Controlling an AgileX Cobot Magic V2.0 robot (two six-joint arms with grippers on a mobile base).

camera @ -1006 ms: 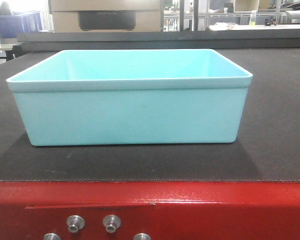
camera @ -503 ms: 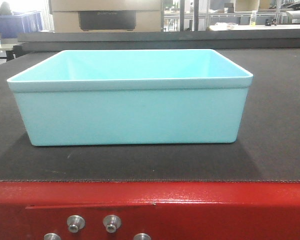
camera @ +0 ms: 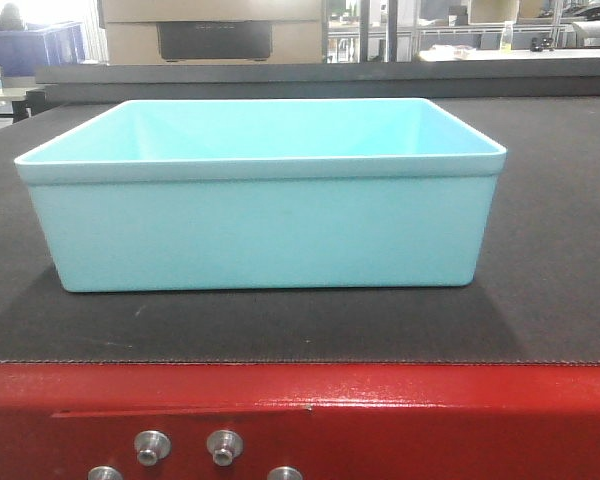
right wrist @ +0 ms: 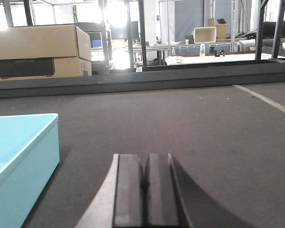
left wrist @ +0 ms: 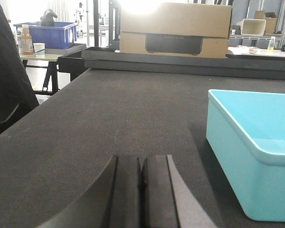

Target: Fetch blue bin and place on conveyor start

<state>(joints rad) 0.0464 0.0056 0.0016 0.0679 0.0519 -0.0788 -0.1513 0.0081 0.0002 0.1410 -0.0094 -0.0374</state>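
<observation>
1. Front view: the blue bin (camera: 260, 215) sits upright and empty, dead centre of the frame, flat on the dark grey belt (camera: 560, 250).
2. Just below it, along the bottom edge, runs the red frame (camera: 380, 420) with its silver bolts (camera: 223, 446).
3. Left hand (left wrist: 141, 190): fingers pressed together, holding nothing, low over the belt, bin at the right of its frame.
4. Right hand (right wrist: 146, 190): fingers together too, nothing held, bin at lower left.
5. A cardboard box (left wrist: 175, 28) stands beyond the belt, top centre.
</observation>
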